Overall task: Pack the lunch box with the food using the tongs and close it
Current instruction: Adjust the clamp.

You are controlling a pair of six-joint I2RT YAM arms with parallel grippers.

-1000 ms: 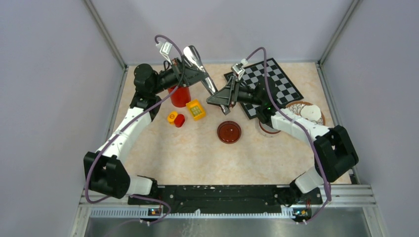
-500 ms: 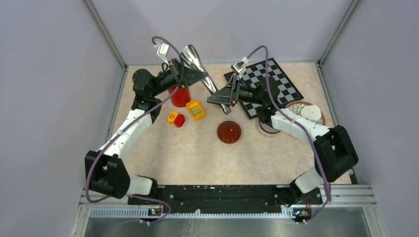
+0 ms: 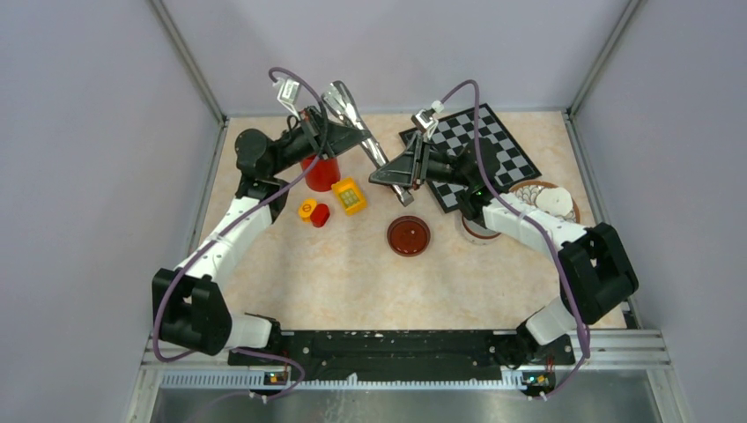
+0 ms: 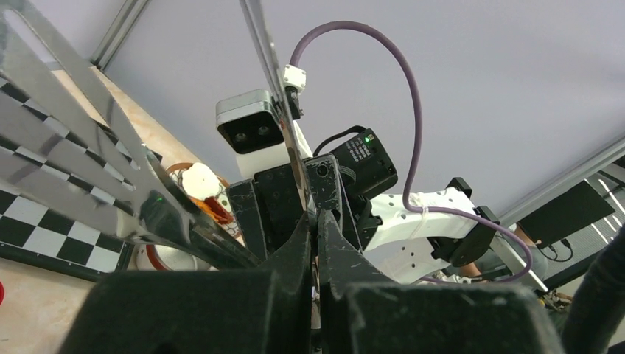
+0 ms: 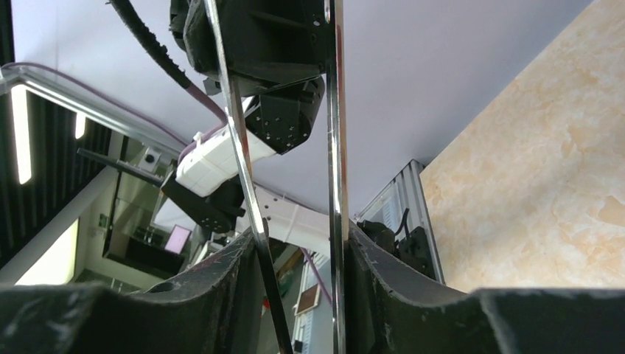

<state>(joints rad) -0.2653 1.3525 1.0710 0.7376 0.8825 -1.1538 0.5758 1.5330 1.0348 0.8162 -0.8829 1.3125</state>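
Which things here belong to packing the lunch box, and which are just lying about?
Job: long silver metal tongs; small round steel lunch box with reddish rim; pale and orange-brown food pieces on patterned round plate.
Lying about: black-and-white chessboard; red cylinder cup; yellow block; small orange and red toy pieces; dark red round dish (perhaps the lid).

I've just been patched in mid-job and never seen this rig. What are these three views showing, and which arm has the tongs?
Two robot arms share a table. One view looks down from above and behind them; the other two come from a camera on each wrist. The left gripper is shut on the tongs, held in the air. The right gripper has its fingers against both tong arms. On the table lie a chessboard, a patterned plate of food, the lunch box partly under the right arm, a dark red dish, a red cup and toy blocks.
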